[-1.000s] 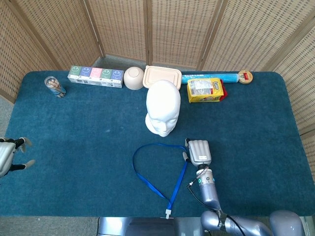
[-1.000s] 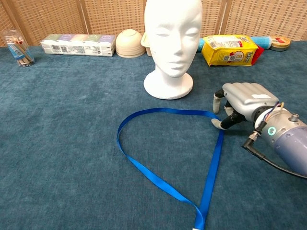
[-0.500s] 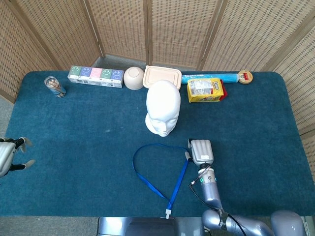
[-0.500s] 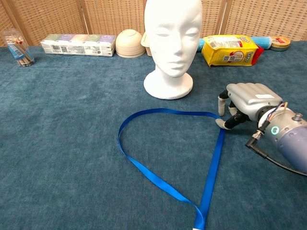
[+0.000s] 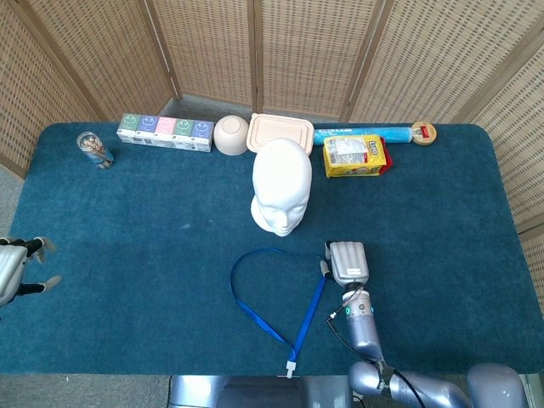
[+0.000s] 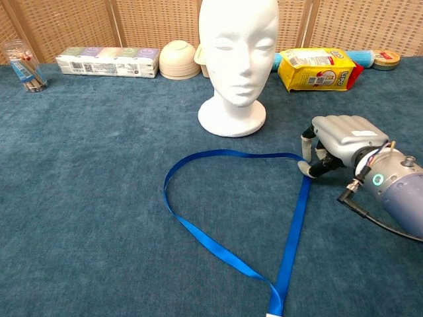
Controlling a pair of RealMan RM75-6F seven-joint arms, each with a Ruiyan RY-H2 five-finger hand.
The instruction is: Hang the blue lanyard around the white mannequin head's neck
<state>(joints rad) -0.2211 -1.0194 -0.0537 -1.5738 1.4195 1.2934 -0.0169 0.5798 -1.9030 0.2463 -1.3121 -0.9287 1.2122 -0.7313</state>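
Note:
The white mannequin head (image 5: 281,187) (image 6: 238,59) stands upright in the middle of the blue table cloth. In front of it the blue lanyard (image 5: 308,313) (image 6: 293,231) lies flat in an open loop, its white clip (image 5: 290,371) at the near table edge. My right hand (image 5: 347,262) (image 6: 340,139) rests on the cloth at the loop's right corner, palm down, and pinches the ribbon between thumb and a curled finger. My left hand (image 5: 17,270) hangs off the table's left edge with fingers apart, holding nothing.
Along the back edge stand a glass jar (image 5: 93,149), a row of small packs (image 5: 165,132), a bowl (image 5: 230,134), a lidded box (image 5: 280,133), a yellow snack bag (image 5: 355,155), a blue roll (image 5: 361,133) and a round tin (image 5: 423,133). Wicker screens close the back.
My right hand has slid a little to the right, and the lanyard's corner and loop have shifted the same way. The left hand has not moved.

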